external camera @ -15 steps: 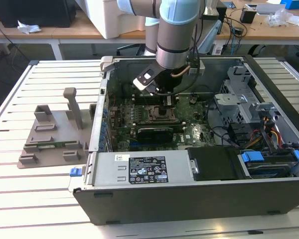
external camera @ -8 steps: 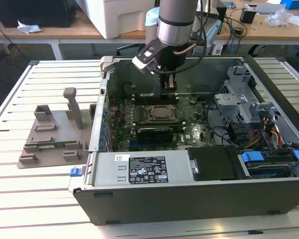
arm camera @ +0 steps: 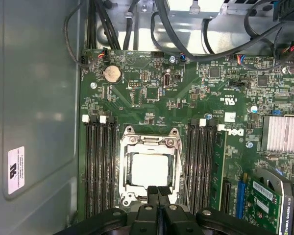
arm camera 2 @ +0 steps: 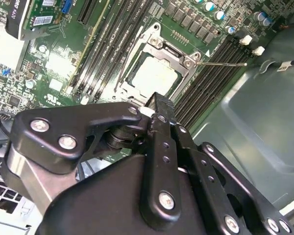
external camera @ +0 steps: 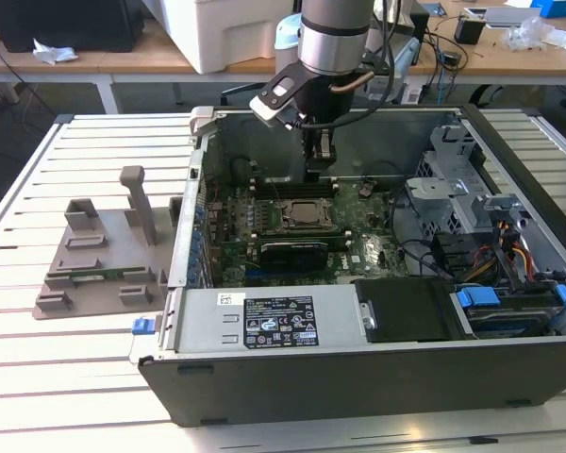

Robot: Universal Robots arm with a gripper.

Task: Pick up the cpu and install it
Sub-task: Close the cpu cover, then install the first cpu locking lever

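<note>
The cpu (arm camera: 149,171), a flat square chip with a pale silver top, lies inside the metal-framed socket (arm camera: 129,143) on the green motherboard (arm camera: 152,93). It is also seen as the cpu (arm camera 2: 154,73) in the second wrist view, and in the exterior view the socket (external camera: 303,215) sits mid-board. My gripper (arm camera: 157,190) hangs inside the open computer case, just above the socket's edge. Its two black fingers are pressed together with nothing between them. The gripper (external camera: 319,170) stands over the back of the board, and the gripper (arm camera 2: 159,100) tip is close to the chip.
Black memory slots (arm camera: 98,166) flank the socket on both sides. A graphics card (arm camera: 274,196) and a heatsink (arm camera: 283,133) lie beside them. The case wall (arm camera: 34,98) is close. A grey plastic holder tray (external camera: 99,255) sits on the slatted table (external camera: 38,396) at the exterior view's left.
</note>
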